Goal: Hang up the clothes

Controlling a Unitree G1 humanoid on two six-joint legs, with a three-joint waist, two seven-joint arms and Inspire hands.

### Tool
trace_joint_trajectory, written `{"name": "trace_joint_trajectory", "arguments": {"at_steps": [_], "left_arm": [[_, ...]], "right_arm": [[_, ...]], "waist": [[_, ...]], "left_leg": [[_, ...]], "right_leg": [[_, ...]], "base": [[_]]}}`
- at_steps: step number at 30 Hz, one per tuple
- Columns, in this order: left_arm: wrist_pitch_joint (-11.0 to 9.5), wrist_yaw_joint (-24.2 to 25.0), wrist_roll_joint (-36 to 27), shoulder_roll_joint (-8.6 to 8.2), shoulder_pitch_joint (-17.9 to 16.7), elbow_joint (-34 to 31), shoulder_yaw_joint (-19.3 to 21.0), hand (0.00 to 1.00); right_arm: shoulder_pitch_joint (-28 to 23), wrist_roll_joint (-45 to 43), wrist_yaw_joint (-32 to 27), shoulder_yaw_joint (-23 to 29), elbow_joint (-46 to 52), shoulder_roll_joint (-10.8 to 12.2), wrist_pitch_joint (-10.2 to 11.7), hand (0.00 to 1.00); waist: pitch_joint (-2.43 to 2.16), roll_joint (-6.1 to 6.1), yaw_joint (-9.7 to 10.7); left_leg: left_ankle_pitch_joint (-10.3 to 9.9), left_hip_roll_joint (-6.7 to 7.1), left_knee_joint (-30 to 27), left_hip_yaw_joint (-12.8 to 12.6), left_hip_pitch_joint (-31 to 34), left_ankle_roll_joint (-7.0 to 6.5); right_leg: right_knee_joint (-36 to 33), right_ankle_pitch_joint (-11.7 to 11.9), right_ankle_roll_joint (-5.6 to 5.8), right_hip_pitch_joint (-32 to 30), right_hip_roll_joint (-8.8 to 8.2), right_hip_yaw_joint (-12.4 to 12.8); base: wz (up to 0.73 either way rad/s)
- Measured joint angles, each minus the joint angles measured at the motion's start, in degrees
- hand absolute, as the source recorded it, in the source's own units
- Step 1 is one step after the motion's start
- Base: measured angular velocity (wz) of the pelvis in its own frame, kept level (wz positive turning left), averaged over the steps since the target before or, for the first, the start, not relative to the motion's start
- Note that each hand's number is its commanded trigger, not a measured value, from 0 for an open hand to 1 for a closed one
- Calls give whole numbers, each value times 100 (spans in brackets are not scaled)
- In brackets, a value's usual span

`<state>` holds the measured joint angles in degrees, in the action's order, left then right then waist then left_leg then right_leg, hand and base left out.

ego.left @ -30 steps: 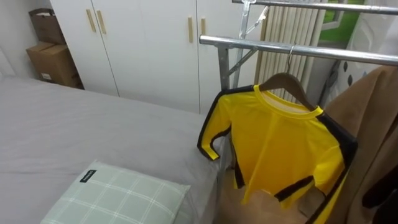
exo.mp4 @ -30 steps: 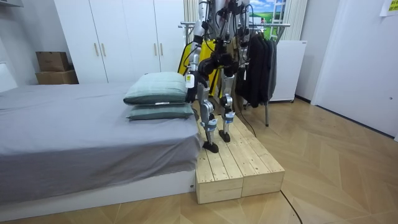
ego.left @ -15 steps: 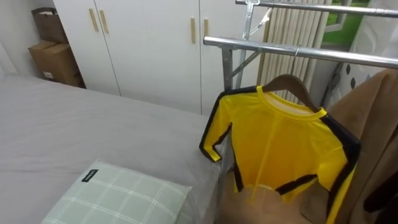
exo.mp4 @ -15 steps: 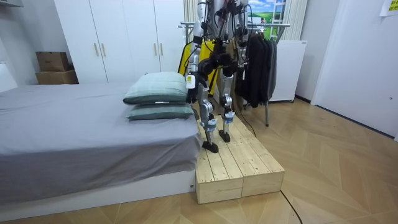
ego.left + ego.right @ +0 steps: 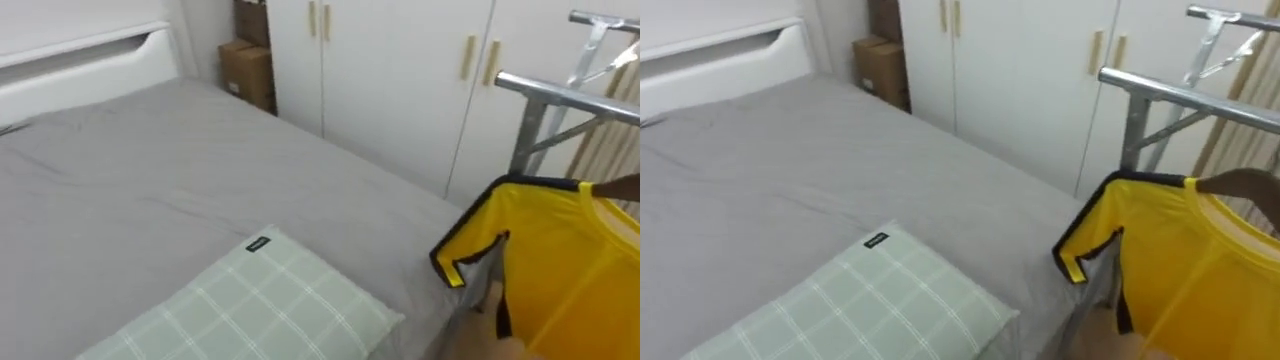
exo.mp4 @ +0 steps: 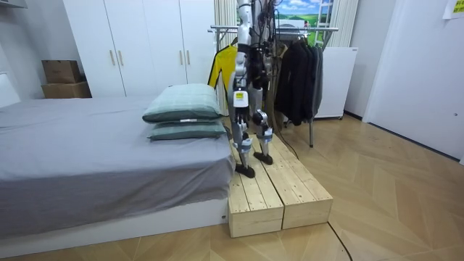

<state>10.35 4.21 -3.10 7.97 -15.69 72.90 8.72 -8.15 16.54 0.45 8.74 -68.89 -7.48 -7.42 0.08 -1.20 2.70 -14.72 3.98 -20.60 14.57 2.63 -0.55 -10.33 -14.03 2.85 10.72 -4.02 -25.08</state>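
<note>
At three o'clock in the eye views, the yellow shirt (image 5: 575, 265) is seen on a wooden hanger (image 5: 1243, 184) below the rack rail (image 5: 560, 95); the left hand (image 6: 235, 100) is held by the hip (whether its fingers are apart or together cannot be told).

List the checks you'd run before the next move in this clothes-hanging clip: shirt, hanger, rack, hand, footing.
1. The yellow shirt sits on the wooden hanger: ok.
2. The hanger's hook is over the rack bar: cannot tell, the hook is cut off at the picture edge.
3. Bare bar beside the shirt: ok.
4. The left hand is off the shirt, hanging at the robot's side: ok.
5. Footing on the wooden platform beside the bed: ok.
</note>
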Motion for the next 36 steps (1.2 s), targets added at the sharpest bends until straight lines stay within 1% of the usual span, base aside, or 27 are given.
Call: {"name": "trace_joint_trajectory", "arguments": {"at_steps": [2, 4, 5, 7, 8, 9, 10, 11, 12, 13, 15, 16, 17, 18, 19, 20, 21, 22, 26, 28, 29, 30, 31, 32, 33, 34, 36], "left_arm": [[-32, -4, -135, -25, -12, 1, 22, 0], [-75, -4, -139, -49, 13, -3, 129, 0], [-87, -4, -139, -51, 15, -3, 134, 0], [-94, -4, -129, -44, 32, -20, 134, 0], [-91, -4, -135, -45, 43, -18, 135, 0], [-94, -4, -134, -54, 66, -5, 199, 0], [-95, -5, -137, -59, 117, -24, 318, 0], [-90, -7, -139, -63, 150, -25, 381, 0], [-85, -18, -134, -84, 197, -53, 466, 0], [-41, -27, -132, -96, 151, -63, 471, 0], [6, -81, -140, 0, 76, -70, 519, 0], [4, -149, -184, 8, 42, -81, 556, 0], [5, -154, -191, -6, 46, -89, 561, 0], [5, -155, -195, -8, 42, -95, 566, 0], [4, -157, -195, -2, 87, -117, 567, 0], [4, -157, -195, -1, 102, -145, 567, 0], [-16, -157, -196, -5, 118, -187, 560, 0], [-50, -157, -198, -6, 113, -189, 565, 0], [-63, -157, -198, 0, 88, -187, 573, 0], [-64, -158, -193, -10, 85, -180, 566, 0], [-66, -159, -196, -18, 86, -181, 562, 0], [-78, -160, -194, -7, 74, -183, 567, 0], [-97, -160, -179, 11, 86, -165, 600, 0], [-95, -162, -173, 21, 93, -116, 634, 0], [-105, -162, -178, 49, 68, -94, 657, 0], [-106, -162, -191, 14, 78, -92, 658, 0], [-84, -162, -214, 10, 84, -120, 644, 0]], "right_arm": [[-11, -81, 7, -6, 6, -5, -15, 0], [14, -192, 26, -4, 14, -18, -13, 0], [27, -190, 24, -2, 13, -22, -12, 0], [11, -156, 20, -3, -2, -46, -12, 0], [9, -147, 20, -3, -14, -52, -12, 0], [-3, -139, 22, 30, -33, -55, -13, 0], [-41, -150, 27, 59, -79, -61, -14, 0], [-37, -163, 31, 86, -120, -69, -16, 0], [-9, -202, 40, 124, -210, -107, -17, 0], [33, -294, 29, 117, -199, -128, -14, 0], [-33, -313, 11, 88, -63, -55, -21, 0], [-65, -321, 13, 68, -45, -69, -70, 0], [-65, -338, 12, 70, -45, -94, -87, 0], [-60, -380, 39, 84, -44, -104, -85, 0], [-66, -420, 111, 99, -38, -105, -70, 0], [-73, -443, 140, 99, -41, -104, -67, 0], [-76, -470, 163, 100, -48, -111, -67, 0], [-73, -483, 162, 106, -43, -115, -46, 0], [15, -622, 117, 136, -22, -119, -17, 0], [21, -670, 41, 137, -41, -128, -17, 0], [33, -648, 14, 139, -43, -133, -16, 0], [85, -594, -6, 130, -21, -127, 1, 0], [206, -601, -9, 115, -26, -114, 38, 0], [185, -606, -9, 132, -31, -108, 52, 0], [162, -606, -13, 156, -9, -95, 62, 0], [186, -600, -19, 144, -14, -135, 42, 0], [144, -573, -12, 119, -13, -139, 44, 0]], "waist": [[1, 6, -6], [-2, 15, -28], [0, 28, -62], [4, 90, -116], [17, 87, -112], [33, 63, -90], [31, 46, -87], [42, 25, -90], [24, -11, -135], [36, 84, -125], [42, 89, -133], [55, 86, -144], [67, 107, -143], [81, 114, -157], [60, 110, -121], [57, 71, -136], [64, 22, -175], [63, 22, -263], [80, 31, -469], [66, 148, -495], [66, 274, -507], [55, 360, -578], [103, 319, -620], [119, 309, -541], [38, 256, -474], [67, 268, -458], [59, 250, -397]], "left_leg": [[2, -1, -124, -129, 107, 1], [2, -107, -342, -711, 385, 0], [2, -120, -398, -748, 444, 0], [67, -26, -486, -477, 607, 42], [112, -12, -483, -498, 638, 33], [231, -28, -448, -753, 711, -4], [379, -144, -358, -1422, 775, -96], [444, -236, -311, -1794, 783, -130], [377, -427, -656, -2438, 868, -166], [27, -796, -1403, -2966, 940, -151], [-342, -1135, -1697, -3174, 700, -22], [-490, -1203, -1588, -3157, 568, 141], [-538, -1188, -1489, -3157, 554, 144], [-569, -1055, -1323, -3019, 555, 80], [-529, -881, -1153, -2821, 532, -7], [-497, -806, -1053, -2776, 481, -62], [-448, -704, -866, -2719, 395, -119], [-394, -652, -772, -2658, 322, -133], [-379, -529, -698, -2629, 266, -155], [-337, -569, -637, -2476, 177, -206], [-330, -632, -612, -2439, 146, -206], [-287, -648, -573, -2220, 115, -182], [-273, -633, -523, -2125, 105, -149], [-281, -626, -516, -2031, 116, -119], [-266, -626, -475, -2117, 41, -90], [-267, -645, -475, -2265, -19, -88], [-266, -657, -400, -2431, -71, -91]], "right_leg": [[-5, -19, -5, 96, 24, 201], [-34, -88, -19, 136, 56, 343], [-35, -90, -19, 136, 75, 319], [-21, -89, -20, 203, 120, -112], [-18, -89, -20, 249, 118, -241], [-11, -89, -20, 318, 97, -503], [70, -89, -21, 397, 20, -789], [133, -98, -37, 410, -15, -967], [279, -166, -86, 418, -68, -1393], [272, -243, -37, 450, -21, -1706], [209, -317, 15, 504, 20, -1914], [99, -375, 77, 506, -1, -2031], [30, -399, 114, 506, -12, -2068], [-91, -449, 185, 542, -35, -1991], [-175, -458, 185, 499, -78, -1708], [-228, -451, 173, 449, -99, -1505], [-346, -416, 114, 395, -138, -1023], [-483, -376, 57, 356, -162, -743], [-661, -309, 95, 329, -216, -671], [-1169, -263, 67, 144, -294, -553], [-1275, -348, 4, 26, -302, -336], [-1073, -444, 4, -286, -245, 150], [-805, -350, -10, -695, -296, 427], [-889, -214, -30, -703, -303, 391], [-806, -191, -51, -622, -333, 263], [-758, -191, -58, -549, -332, 210], [-719, -193, -44, -464, -347, 152]], "base": [[115], [109], [94], [95], [125], [143], [137], [106], [66], [56], [60], [63], [62], [72], [76], [69], [42], [30], [11], [19], [-8], [-44], [-27], [0], [27], [15], [17]]}}
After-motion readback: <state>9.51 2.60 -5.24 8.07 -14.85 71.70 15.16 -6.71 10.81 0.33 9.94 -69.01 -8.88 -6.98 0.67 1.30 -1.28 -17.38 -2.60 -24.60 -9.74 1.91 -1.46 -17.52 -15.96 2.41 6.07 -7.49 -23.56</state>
